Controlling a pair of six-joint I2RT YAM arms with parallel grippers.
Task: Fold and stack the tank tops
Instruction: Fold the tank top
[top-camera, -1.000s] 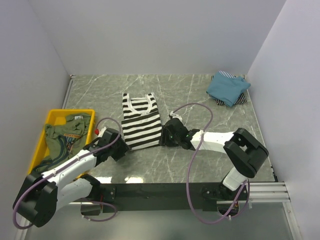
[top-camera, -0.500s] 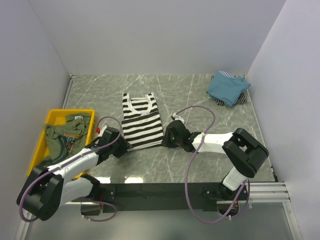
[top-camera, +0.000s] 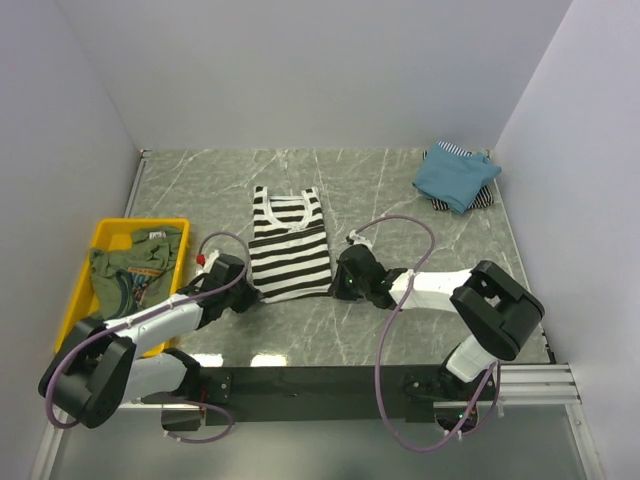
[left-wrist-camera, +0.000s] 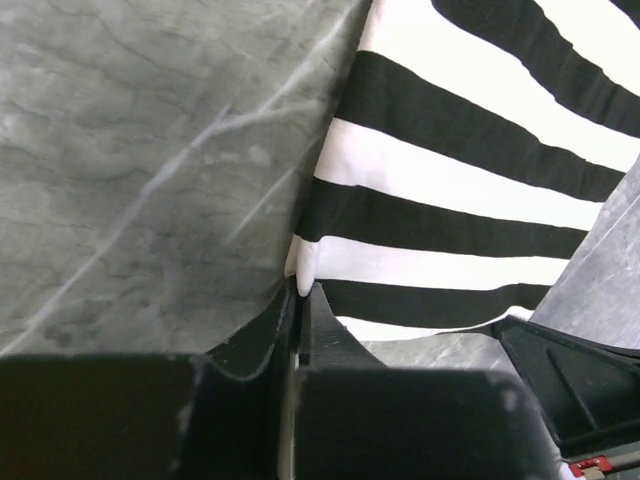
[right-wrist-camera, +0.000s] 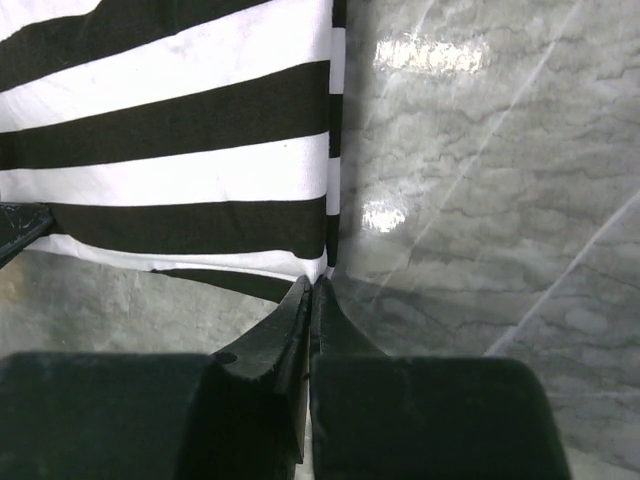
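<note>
Two near corners of the black-and-white striped tank top (top-camera: 290, 255) are pinched, one by the left gripper (left-wrist-camera: 300, 287), one by the right gripper (right-wrist-camera: 314, 283); the cloth lies flat beyond the fingertips.

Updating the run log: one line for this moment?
left gripper: shut on striped tank top, near-left corner | right gripper: shut on near-right corner | teal top: far-right pile

Spread flat at centre, black-and-white striped tank top (top-camera: 290, 245), straps away; teal top (top-camera: 452, 178) folded far right; olive top (top-camera: 135, 262) crumpled left.
</note>
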